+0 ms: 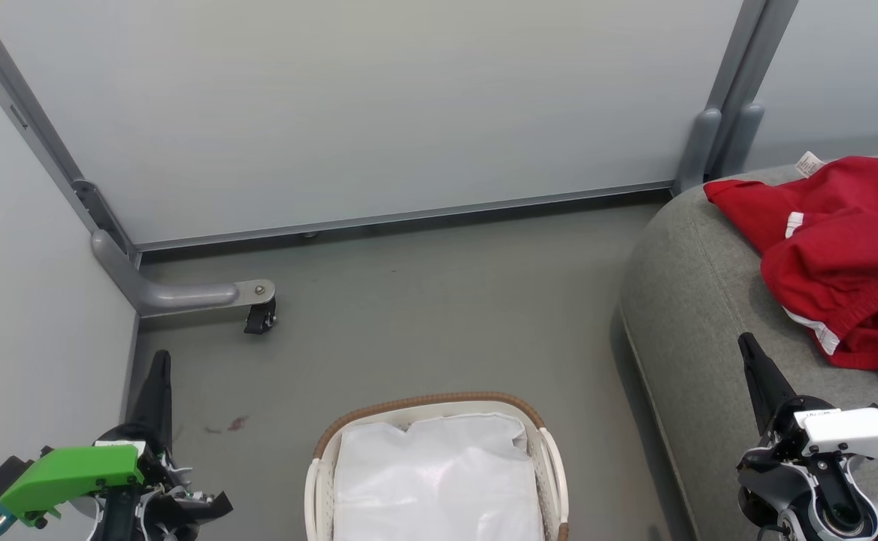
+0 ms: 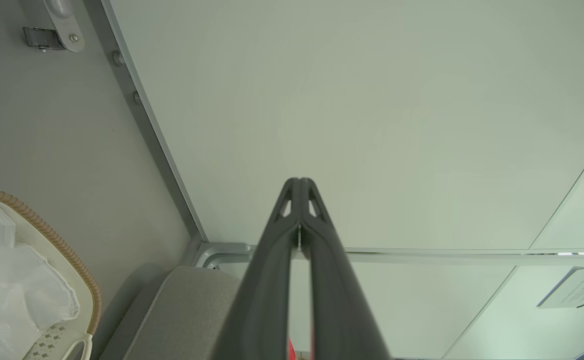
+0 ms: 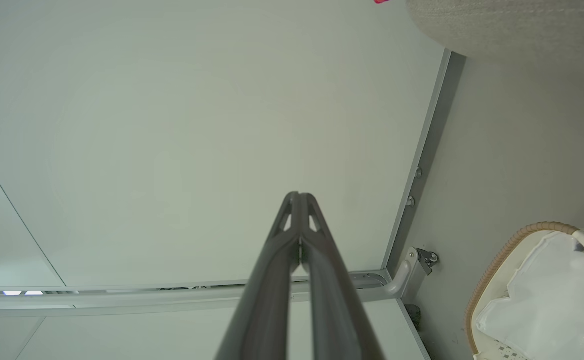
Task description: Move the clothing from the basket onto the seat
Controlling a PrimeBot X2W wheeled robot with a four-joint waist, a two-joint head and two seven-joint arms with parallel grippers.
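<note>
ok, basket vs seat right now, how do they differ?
The basket is white plastic with a brown woven rim; the seat is grey fabric. The basket holds a white liner and no visible clothing; the seat carries a red garment. The seat is far bigger than the basket. Both stand on the grey floor.

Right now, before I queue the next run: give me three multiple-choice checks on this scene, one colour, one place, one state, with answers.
1. What colour is the rim of the basket?
A blue
B brown
C black

2. Where does the red garment lie?
A in the basket
B on the seat
C half in each

3. What state is the left gripper in?
A spread wide
B shut on cloth
C shut, holding nothing

Answers:
1 B: the woven band round the top is brown.
2 B: it lies bunched on the grey cushion, apart from the basket.
3 C: the left wrist view shows the tips meeting with nothing between them.
</note>
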